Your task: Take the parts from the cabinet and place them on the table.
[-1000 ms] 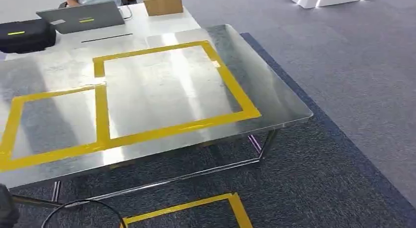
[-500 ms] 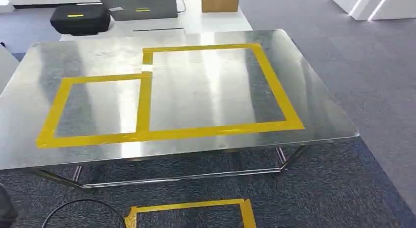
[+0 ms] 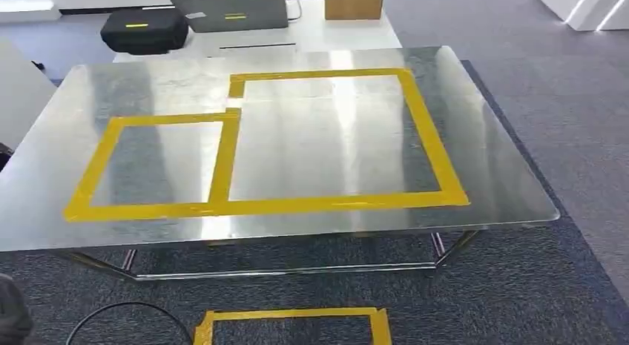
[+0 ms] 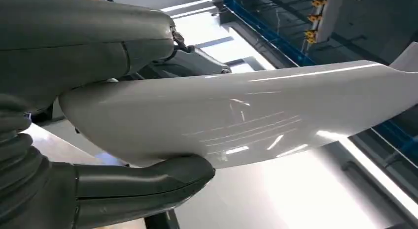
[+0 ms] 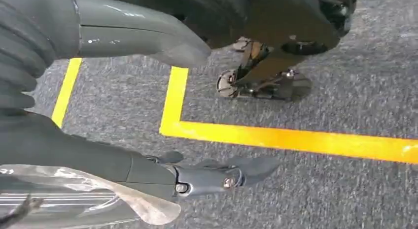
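Observation:
A metal table (image 3: 489,174) stands before me in the head view, marked with two yellow tape rectangles, a small one (image 3: 159,163) and a larger one (image 3: 334,137); nothing lies on it. In the left wrist view my left hand (image 4: 93,115) grips a long, glossy white curved part (image 4: 236,120), thumb under it and the other fingers over it. In the right wrist view my right hand (image 5: 148,106) hangs above grey carpet, thumb and fingers spread with bare floor between them. A pale glossy piece (image 5: 74,204) shows beside its fingers; whether it touches them is unclear.
Beyond the metal table, a white table carries a laptop (image 3: 230,11), a black bag (image 3: 145,30) and a cardboard box (image 3: 353,4). On the carpet in front lie a yellow tape rectangle (image 3: 293,324) and a black cable (image 3: 126,315). A white panel (image 3: 18,93) stands at the left.
The whole head view has swung round, so the table now sits squarer and more central. That is the camera moving. Nothing on the tables has moved.

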Tool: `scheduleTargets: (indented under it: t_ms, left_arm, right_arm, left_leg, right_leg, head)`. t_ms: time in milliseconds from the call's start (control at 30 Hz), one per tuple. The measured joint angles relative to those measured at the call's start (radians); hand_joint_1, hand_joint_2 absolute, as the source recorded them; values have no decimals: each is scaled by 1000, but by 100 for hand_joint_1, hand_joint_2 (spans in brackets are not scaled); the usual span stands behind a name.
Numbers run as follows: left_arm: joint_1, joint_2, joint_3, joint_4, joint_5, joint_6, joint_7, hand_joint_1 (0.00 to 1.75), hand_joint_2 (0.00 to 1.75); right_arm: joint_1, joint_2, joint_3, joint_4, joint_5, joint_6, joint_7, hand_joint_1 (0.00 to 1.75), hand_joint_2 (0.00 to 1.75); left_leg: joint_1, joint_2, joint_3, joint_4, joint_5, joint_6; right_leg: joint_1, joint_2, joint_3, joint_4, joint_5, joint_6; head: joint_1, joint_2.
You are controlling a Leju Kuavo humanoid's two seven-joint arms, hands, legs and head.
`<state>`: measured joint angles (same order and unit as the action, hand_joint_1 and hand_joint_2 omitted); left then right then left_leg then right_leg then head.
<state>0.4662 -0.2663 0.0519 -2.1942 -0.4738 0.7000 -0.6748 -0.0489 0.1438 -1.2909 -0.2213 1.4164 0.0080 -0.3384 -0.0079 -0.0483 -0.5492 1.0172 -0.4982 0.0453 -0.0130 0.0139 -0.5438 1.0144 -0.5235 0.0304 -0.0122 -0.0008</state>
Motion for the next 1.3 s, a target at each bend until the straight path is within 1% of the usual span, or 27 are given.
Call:
scheduleTargets:
  t_ms: [133,167,233,400,433,467,500,533,567,600,667,700,733,767,833,867,900,933,967,1033,1067,1100,1167,1200,1233,1267,1300]
  left_arm:
    - [0,0,0,0,2,0,0,175,175]
    - [0,0,0,0,2,0,0,175,175]
    - [0,0,0,0,2,0,0,175,175]
    - [0,0,2,0,2,0,0,175,175]
    - [0,0,2,0,2,0,0,175,175]
    - [1,0,2,0,2,0,0,175,175]
    - [1,0,2,0,2,0,0,175,175]
    - [1,0,2,0,2,0,0,175,175]
    - [2,-1,2,1,2,0,0,175,175]
    - [1,-2,2,1,2,0,0,175,175]
    - [2,-3,3,2,3,0,0,175,175]
    - [2,-4,3,3,3,0,0,175,175]
    - [2,-4,3,3,3,0,0,175,175]
    - [2,-4,4,3,3,0,0,175,175]
    - [3,-4,5,5,3,0,0,175,175]
    - [3,-4,5,5,3,0,0,175,175]
    - [3,-4,5,5,3,0,0,175,175]
    - [3,-5,5,4,2,0,0,175,175]
    - [3,-4,5,5,1,0,0,175,175]
    - [4,-4,6,5,2,0,0,175,175]
    - [4,-4,6,5,2,0,0,175,175]
    - [4,-3,6,5,2,0,0,175,175]
    - [2,-3,6,5,2,0,0,175,175]
    - [4,-3,6,5,2,0,0,175,175]
    - [5,-3,6,5,2,0,0,175,175]
    - [5,-3,6,6,2,0,0,175,175]
    - [5,-3,6,6,2,0,0,175,175]
  right_arm:
    - [-1,0,0,0,-5,4,-1,0,175]
    - [-1,0,0,0,-5,4,-1,0,175]
    - [-1,0,0,0,-6,4,-1,0,175]
    - [-1,0,0,0,-7,6,-1,0,175]
    - [-1,0,0,0,-7,6,-1,0,175]
    - [-1,2,0,0,-7,7,-1,0,175]
    - [-1,2,0,0,-7,7,-1,0,175]
    - [-3,2,0,0,-7,7,-2,0,175]
    - [-2,2,0,0,-8,7,-2,0,175]
    - [-3,2,0,0,-8,7,-3,0,175]
    - [-3,2,0,0,-7,7,-3,0,175]
    - [-2,2,0,0,-8,7,-2,0,175]
    - [0,1,0,0,-8,7,-2,0,175]
    - [0,1,0,0,-8,7,-2,0,175]
    - [-1,0,0,0,-8,7,-2,0,175]
    - [-1,0,0,0,-8,7,-3,0,175]
    - [-2,6,0,3,-7,8,-3,0,175]
    - [-3,7,0,4,-7,9,-3,0,175]
    - [0,6,0,5,-7,9,-2,0,175]
    - [0,6,0,5,-7,9,-2,0,175]
    - [0,6,0,4,-8,8,-3,0,175]
    - [0,5,0,4,-7,8,-3,0,175]
    - [1,5,0,4,-7,9,-3,0,175]
    - [2,5,0,5,-7,9,-3,0,175]
    - [2,5,0,5,-7,9,-3,0,175]
    - [2,5,0,5,-6,9,-3,0,175]
    - [1,5,0,5,-6,9,-3,0,175]
  left_leg:
    - [1,0,1,-4,1,-3]
    - [1,0,1,-4,1,-7]
    - [3,0,1,-5,-1,-25]
    - [3,0,1,-5,-2,-28]
    - [1,0,1,-1,-5,-26]
    - [-4,0,-2,5,-7,-14]
    - [-4,1,1,-3,-5,-8]
    - [-1,1,18,-35,9,1]
    - [7,6,31,-56,21,-1]
    - [10,6,37,-66,25,4]
    - [12,9,36,-64,22,5]
    - [12,9,36,-63,21,4]
    - [13,9,36,-62,18,2]
    - [15,8,37,-59,15,-3]
    - [25,5,40,-44,1,-18]
    - [27,5,39,-29,-10,-27]
    - [17,2,31,-17,-20,-38]
    - [17,1,28,-9,-24,-41]
    - [16,0,29,-9,-24,-42]
    - [22,-3,30,-6,-29,-46]
    - [22,16,28,10,-40,-51]
    - [22,30,12,45,-60,-54]
    - [23,37,-76,217,-138,-60]
    - [23,37,-114,286,-158,-60]
    - [23,37,-138,318,-155,-58]
    - [22,37,-136,302,-127,-54]
    - [22,37,-117,247,-80,-48]
  right_leg:
    - [2,-1,1,1,-2,-4]
    - [2,-1,1,1,-3,-5]
    - [3,-1,1,1,-4,-6]
    - [2,-1,2,1,-4,-7]
    - [-2,-1,3,-3,-2,-4]
    - [-6,-2,5,-8,1,5]
    - [-7,-2,9,-18,4,10]
    - [2,-2,18,-29,6,14]
    - [0,-5,9,-16,-2,13]
    - [1,-5,-11,24,-29,14]
    - [-3,-6,-91,179,-101,25]
    - [-6,-6,-129,247,-120,31]
    - [-8,-6,-146,269,-113,35]
    - [-11,-6,-138,245,-86,40]
    - [-21,-7,-56,76,11,51]
    - [-27,-3,-22,0,28,59]
    - [-20,13,-18,5,5,55]
    - [-22,10,-10,7,6,26]
    - [-21,9,-12,10,3,19]
    - [-22,4,-11,12,2,3]
    - [-22,-1,-8,10,2,-5]
    - [-21,-3,-5,10,-1,-9]
    - [-17,-14,-2,10,-6,-17]
    - [-16,-18,-1,10,-8,-20]
    - [-14,-21,1,11,-11,-21]
    - [-13,-22,5,11,-14,-20]
    - [-12,-22,11,10,-18,-19]
  head:
    - [0,0]
    - [0,0]
    - [0,0]
    - [1,0]
    - [1,0]
    - [0,0]
    - [-1,0]
    - [1,0]
    - [3,0]
    - [6,0]
    - [7,0]
    - [6,0]
    - [7,0]
    - [6,0]
    - [6,0]
    - [7,0]
    - [14,0]
    - [10,0]
    - [2,0]
    - [3,0]
    - [1,0]
    - [-4,0]
    - [-5,0]
    - [-4,0]
    - [-4,0]
    - [-4,0]
    - [-4,0]
